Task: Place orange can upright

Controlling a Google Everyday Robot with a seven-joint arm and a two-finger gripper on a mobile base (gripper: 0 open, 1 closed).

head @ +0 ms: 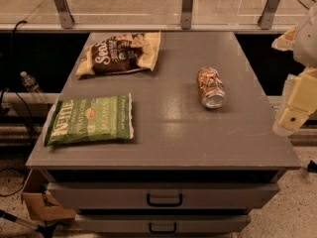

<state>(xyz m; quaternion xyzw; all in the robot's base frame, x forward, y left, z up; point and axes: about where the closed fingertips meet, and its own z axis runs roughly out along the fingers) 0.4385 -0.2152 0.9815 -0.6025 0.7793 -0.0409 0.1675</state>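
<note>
Gripper (295, 114) hangs off the table (168, 133) edge, fully open; orange can (211, 87) lies on its side to its left.

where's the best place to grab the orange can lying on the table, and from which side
I'd grip the orange can mid-body, coming down from above and closing across its curved sides. It lies on its side on the table, silver end toward the front edge, so the ends offer little purchase. The gripper hangs off the table's right edge.
</note>
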